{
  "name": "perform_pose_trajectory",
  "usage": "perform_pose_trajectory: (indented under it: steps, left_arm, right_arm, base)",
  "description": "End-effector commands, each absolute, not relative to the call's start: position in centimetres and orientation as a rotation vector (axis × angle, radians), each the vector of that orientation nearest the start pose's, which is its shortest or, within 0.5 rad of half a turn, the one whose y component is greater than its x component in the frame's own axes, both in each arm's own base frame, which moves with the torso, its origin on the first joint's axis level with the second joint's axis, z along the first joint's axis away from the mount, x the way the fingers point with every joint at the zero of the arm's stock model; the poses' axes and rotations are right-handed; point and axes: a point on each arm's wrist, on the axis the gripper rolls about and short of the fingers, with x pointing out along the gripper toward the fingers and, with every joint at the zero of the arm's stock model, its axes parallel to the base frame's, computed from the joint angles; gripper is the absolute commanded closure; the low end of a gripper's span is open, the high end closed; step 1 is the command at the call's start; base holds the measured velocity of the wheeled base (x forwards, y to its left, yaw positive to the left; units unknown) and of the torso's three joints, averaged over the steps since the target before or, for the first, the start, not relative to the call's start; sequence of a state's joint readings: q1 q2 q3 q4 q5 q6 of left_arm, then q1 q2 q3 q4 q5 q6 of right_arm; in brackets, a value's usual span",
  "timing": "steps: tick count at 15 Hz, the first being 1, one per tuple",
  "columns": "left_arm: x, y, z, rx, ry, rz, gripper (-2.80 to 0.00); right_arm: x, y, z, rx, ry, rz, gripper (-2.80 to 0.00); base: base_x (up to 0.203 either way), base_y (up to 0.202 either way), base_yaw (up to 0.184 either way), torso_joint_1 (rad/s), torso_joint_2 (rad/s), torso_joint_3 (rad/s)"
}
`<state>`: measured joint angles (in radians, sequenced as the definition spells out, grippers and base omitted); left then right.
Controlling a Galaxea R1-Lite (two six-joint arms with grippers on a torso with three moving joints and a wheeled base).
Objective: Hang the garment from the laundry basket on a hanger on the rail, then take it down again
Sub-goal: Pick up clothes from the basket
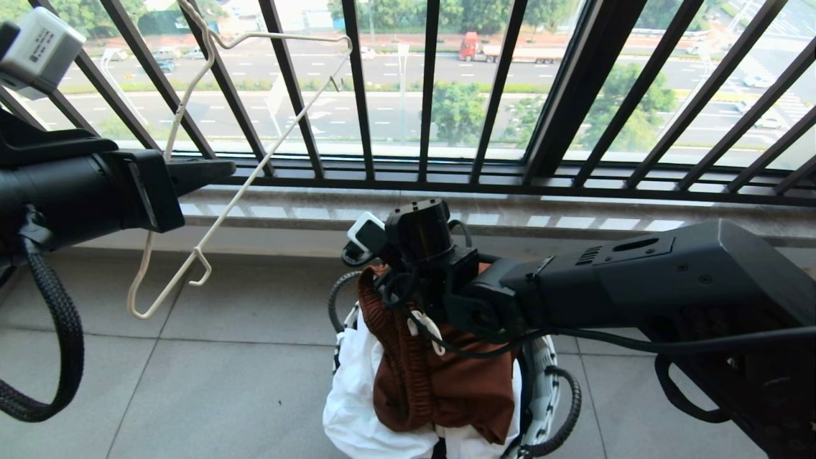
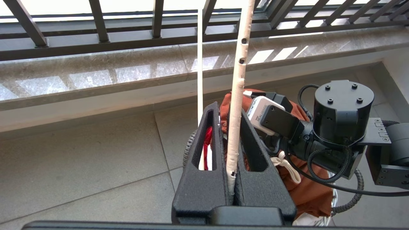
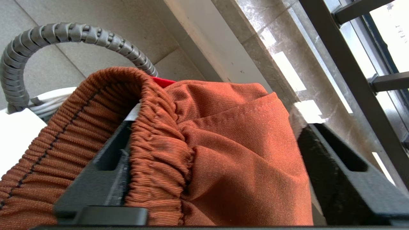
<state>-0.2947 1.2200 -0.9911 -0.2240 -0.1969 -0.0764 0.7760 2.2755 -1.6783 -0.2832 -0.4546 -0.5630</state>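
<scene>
The rust-brown garment (image 1: 446, 389) is heaped on the laundry basket (image 1: 542, 376), its white drawstring (image 1: 427, 328) showing. My right gripper (image 3: 220, 118) is pushed into the heap and is open. Garment fabric (image 3: 230, 153) fills the gap between the jaws, and the gathered waistband (image 3: 153, 153) lies over one finger. To the left, my left gripper (image 2: 228, 110) is shut on one bar of the cream hanger (image 2: 235, 127). It holds the hanger (image 1: 220, 213) tilted above the floor, clear of the basket. The rail is out of view.
A white cloth (image 1: 357, 408) lies under the shorts and spills over the basket's near side. Ribbed grey handles (image 3: 80, 33) arch from the basket. The black balustrade (image 1: 430, 95) and a stone sill (image 1: 574, 217) stand close behind. Tiled floor (image 1: 191, 382) spreads to the left.
</scene>
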Motion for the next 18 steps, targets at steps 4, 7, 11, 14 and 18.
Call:
perform_pose_trajectory:
  steps: [4, 7, 11, 14, 18]
  left_arm:
    - [17.7, -5.8, 31.5, -0.075, 0.022, -0.492, 0.00]
    - [17.6, -5.8, 31.6, -0.075, 0.022, -0.494, 0.00]
    - [17.3, -5.7, 31.7, -0.074, 0.038, -0.499, 0.00]
    - [16.4, -5.5, 32.1, -0.066, 0.168, -0.499, 0.00]
    - [14.9, -5.2, 32.9, -0.068, 0.209, -0.533, 0.00]
  right_arm:
    - [35.0, 32.1, 15.9, -0.763, 0.177, 0.355, 0.00]
    - [34.7, 31.8, 16.5, -0.755, 0.171, 0.346, 0.00]
    - [33.2, 31.1, 19.4, -0.701, 0.127, 0.339, 0.00]
    - [31.2, 31.4, 22.0, -0.606, 0.081, 0.360, 0.00]
    - [29.3, 31.4, 24.4, -0.501, 0.042, 0.378, 0.00]
  base:
    - [0.000, 0.000, 0.000, 0.000, 0.00, 0.000]
    - [0.000, 0.000, 0.000, 0.000, 0.00, 0.000]
    - [0.000, 0.000, 0.000, 0.000, 0.00, 0.000]
    - [0.000, 0.000, 0.000, 0.000, 0.00, 0.000]
    - [0.000, 0.000, 0.000, 0.000, 0.00, 0.000]
